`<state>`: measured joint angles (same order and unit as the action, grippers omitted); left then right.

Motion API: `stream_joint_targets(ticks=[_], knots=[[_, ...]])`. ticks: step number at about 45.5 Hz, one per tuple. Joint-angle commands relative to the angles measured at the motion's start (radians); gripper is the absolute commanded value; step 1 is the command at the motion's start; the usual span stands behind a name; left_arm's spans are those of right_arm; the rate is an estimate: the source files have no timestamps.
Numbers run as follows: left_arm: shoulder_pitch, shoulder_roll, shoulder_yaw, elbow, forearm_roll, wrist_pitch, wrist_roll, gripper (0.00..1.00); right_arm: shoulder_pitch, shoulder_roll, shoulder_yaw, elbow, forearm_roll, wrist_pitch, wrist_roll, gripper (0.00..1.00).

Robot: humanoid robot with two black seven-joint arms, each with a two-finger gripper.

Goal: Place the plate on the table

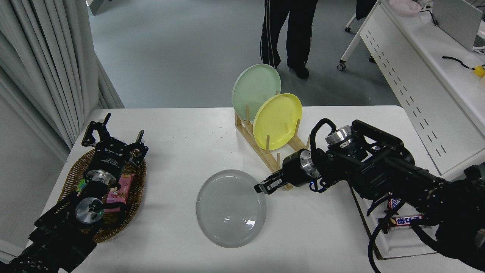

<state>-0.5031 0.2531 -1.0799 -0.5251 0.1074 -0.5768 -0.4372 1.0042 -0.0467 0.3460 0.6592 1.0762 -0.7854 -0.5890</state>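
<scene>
The light grey-white plate (230, 208) lies low over the white table (182, 125), near its front middle, almost flat with its right rim slightly raised. My right gripper (262, 187) reaches in from the right and is shut on the plate's upper right rim. My left gripper (114, 132) is parked at the lower left over a wicker basket, fingers spread open and empty.
A wooden rack (271, 157) behind the plate holds a yellow plate (277, 121) and a pale green plate (254, 91). A wicker basket (138, 189) with snacks sits at the left. A white tray (394, 246) with candy bars is at the right. A person (288, 34) stands beyond the table.
</scene>
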Motion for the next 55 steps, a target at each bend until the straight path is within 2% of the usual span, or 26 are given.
stream_joint_targets(ticks=[1, 18, 55], knots=[[0.000, 0.000, 0.000, 0.000, 0.000, 0.000, 0.000, 1.00, -0.042, 0.047, -0.031, -0.041, -0.010, 0.000, 0.001, 0.00], [0.000, 0.000, 0.000, 0.000, 0.000, 0.000, 0.000, 1.00, -0.095, 0.047, -0.042, -0.041, -0.041, 0.000, 0.001, 0.00], [0.000, 0.000, 0.000, -0.001, 0.000, 0.000, 0.000, 1.00, -0.073, 0.011, -0.027, -0.041, -0.071, 0.000, -0.003, 0.00]])
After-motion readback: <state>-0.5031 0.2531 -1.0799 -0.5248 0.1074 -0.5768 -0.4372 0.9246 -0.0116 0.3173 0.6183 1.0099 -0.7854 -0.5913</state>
